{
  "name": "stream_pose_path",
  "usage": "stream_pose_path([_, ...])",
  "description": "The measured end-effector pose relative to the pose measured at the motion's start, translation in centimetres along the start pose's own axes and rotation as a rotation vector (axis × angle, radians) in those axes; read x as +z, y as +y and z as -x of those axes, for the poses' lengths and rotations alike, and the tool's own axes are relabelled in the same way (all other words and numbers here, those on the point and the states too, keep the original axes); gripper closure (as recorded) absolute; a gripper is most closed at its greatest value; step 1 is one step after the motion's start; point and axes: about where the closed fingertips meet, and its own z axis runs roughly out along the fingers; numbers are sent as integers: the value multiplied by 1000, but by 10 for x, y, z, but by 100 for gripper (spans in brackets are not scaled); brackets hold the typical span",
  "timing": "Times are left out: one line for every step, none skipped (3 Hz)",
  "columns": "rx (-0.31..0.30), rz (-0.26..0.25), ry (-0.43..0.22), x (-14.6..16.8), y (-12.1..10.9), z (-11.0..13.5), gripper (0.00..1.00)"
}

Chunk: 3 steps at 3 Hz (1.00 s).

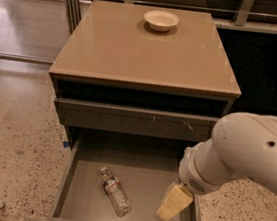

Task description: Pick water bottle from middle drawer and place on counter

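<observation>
high frontal view, end effector [168, 213] lower-right

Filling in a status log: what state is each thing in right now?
middle drawer: pulled open.
water bottle: lying on its side in the drawer, capped, unheld.
counter: carries a bowl near its back edge.
bowl: upright.
gripper: over the drawer's right side, apart from the bottle.

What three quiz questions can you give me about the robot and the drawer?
1. True or false: the water bottle stands upright on the counter.
2. What sits on the counter? A) a bowl B) a mug C) a spoon
3. Where is the gripper?
Key: 1 false, it lies in the middle drawer. 2 A. 3 At the drawer's right side, apart from the bottle.
</observation>
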Motion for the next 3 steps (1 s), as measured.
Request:
stream_pose_path([27,87,-57,77,25,18,0])
stream_pose_path([51,153,-112,145,44,43,0])
stream_pose_path([49,153,-110,144,44,43,0])
